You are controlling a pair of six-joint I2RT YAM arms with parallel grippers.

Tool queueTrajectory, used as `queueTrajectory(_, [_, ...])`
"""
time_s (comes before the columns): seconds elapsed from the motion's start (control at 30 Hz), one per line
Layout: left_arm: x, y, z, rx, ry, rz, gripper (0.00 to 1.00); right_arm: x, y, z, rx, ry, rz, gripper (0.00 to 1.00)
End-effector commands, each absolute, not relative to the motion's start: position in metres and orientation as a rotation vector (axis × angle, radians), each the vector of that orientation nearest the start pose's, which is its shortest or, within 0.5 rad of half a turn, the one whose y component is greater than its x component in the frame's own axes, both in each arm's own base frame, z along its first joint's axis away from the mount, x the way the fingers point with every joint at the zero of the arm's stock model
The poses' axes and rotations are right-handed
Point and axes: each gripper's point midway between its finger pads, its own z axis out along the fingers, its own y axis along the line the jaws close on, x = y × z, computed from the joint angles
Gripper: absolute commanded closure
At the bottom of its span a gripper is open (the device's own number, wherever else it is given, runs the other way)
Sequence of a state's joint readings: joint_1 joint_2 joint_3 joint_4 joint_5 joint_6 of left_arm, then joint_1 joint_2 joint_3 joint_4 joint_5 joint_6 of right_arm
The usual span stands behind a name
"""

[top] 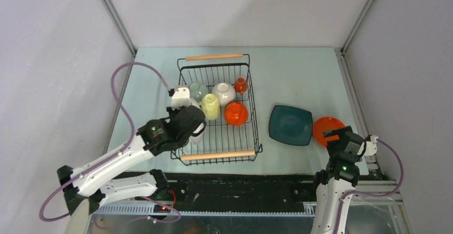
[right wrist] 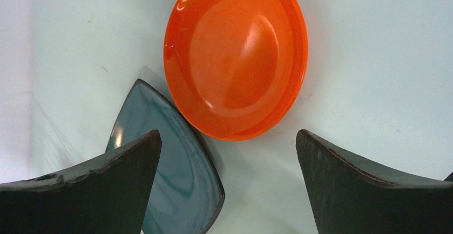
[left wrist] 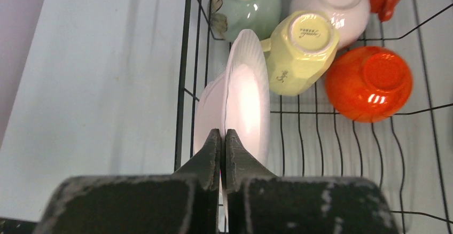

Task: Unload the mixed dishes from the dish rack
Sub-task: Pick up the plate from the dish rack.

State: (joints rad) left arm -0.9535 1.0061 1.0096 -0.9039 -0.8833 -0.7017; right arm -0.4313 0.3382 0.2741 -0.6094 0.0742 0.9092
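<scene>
Even, diffuse white light from above fills all three views, bright enough that the pale table (top: 299,73) looks washed out, and the shadows under the dish rack (top: 213,57) are soft and faint. In the left wrist view the white dish (left wrist: 245,106) blows out to featureless glare at its centre and the orange bowl (left wrist: 369,84) carries small hot spots, while the left gripper's fingers (left wrist: 205,159) look soft and grainy. In the right wrist view the orange plate (right wrist: 235,57) shows broad streaked reflections, the teal plate (right wrist: 179,180) a pale sheen, and the right gripper's fingers (right wrist: 107,191) are dark and underexposed.
</scene>
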Motion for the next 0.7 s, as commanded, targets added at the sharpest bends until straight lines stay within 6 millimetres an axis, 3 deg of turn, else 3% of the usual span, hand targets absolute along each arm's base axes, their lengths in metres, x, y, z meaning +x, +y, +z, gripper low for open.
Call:
queueTrajectory(0.0, [0.235, -0.115, 0.25, -0.126, 1.937, 0.008, 1.0, 0.19, -0.067, 0.099, 1.353, 1.711, 0.167, 0.01])
queueTrajectory(0.17, [0.23, -0.112, 0.26, -0.166, 1.861, -0.125, 1.0, 0.186, -0.064, 0.121, 1.308, 1.68, 0.179, 0.0])
queueTrajectory(0.33, [0.219, -0.106, 0.27, -0.218, 1.771, -0.288, 1.0, 0.19, -0.043, 0.151, 1.148, 1.684, 0.294, 0.01])
queueTrajectory(0.5, [0.207, -0.117, 0.283, -0.231, 1.663, -0.535, 1.0, 0.211, 0.02, 0.202, 0.736, 1.696, 0.662, 0.0])
queueTrajectory(0.67, [0.193, -0.132, 0.296, -0.196, 1.581, -0.742, 1.0, 0.209, 0.074, 0.247, 0.419, 1.665, 0.981, 0.01])
